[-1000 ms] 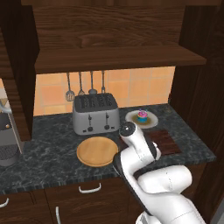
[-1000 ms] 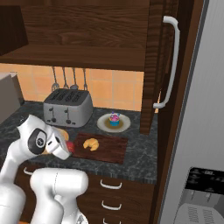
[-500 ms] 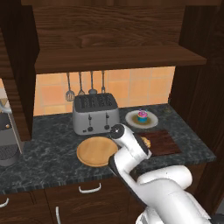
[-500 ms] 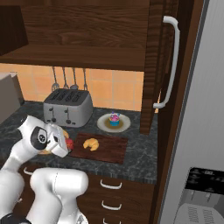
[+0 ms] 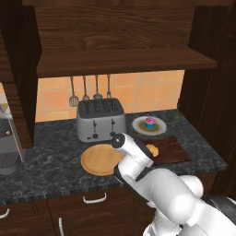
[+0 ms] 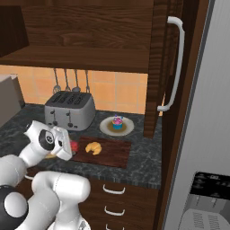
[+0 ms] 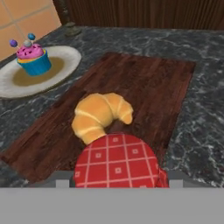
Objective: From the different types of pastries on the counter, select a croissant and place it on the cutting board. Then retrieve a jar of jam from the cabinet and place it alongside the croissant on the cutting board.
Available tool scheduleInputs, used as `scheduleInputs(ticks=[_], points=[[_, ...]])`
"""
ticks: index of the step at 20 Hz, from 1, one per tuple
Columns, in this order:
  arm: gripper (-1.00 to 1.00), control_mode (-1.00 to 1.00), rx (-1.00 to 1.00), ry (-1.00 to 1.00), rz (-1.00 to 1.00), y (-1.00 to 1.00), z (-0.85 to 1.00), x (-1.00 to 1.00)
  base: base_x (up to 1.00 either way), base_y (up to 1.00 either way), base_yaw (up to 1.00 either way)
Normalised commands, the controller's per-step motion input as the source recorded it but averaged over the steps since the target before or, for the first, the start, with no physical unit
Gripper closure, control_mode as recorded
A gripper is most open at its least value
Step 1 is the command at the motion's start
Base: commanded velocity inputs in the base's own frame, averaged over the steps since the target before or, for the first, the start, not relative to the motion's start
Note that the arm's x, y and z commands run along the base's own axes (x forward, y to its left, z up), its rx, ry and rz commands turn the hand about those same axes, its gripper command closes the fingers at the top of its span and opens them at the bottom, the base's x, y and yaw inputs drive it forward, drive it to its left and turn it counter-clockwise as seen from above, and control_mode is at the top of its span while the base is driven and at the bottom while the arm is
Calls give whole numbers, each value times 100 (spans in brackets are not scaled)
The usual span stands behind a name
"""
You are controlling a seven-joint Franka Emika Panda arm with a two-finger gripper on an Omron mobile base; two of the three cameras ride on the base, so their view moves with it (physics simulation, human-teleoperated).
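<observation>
One croissant [image 7: 101,115] lies just beyond the end effector's [image 6: 68,148] jar [image 7: 116,160].

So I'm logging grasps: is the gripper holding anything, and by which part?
Seemingly the jam jar, at the gripper by the cutting board; where it is gripped cannot be told.

1. Even, soft rendered light; no glare or blown highlights
2. The orange tiled wall [image 5: 138,92] is the brightest area; the cabinet [image 5: 120,60] above stays dim
3. The croissant [image 7: 101,114] casts a faint shadow on the cutting board [image 7: 144,92]
4. Base views look slightly soft; the hand view is sharper
</observation>
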Motion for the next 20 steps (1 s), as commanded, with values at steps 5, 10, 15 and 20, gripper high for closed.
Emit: scheduleInputs(ticks=[5, 10, 15, 20], points=[[100, -100, 4, -9, -5, -33, -15, 20, 0, 0, 0], [100, -100, 1, -11, -5, -17, -25, 19, 0, 0, 0], [-100, -100, 0, -15, -3, 0, -46, 21, 0, 0, 0], [-100, -100, 0, -18, -2, -7, -23, 8, 0, 0, 0]])
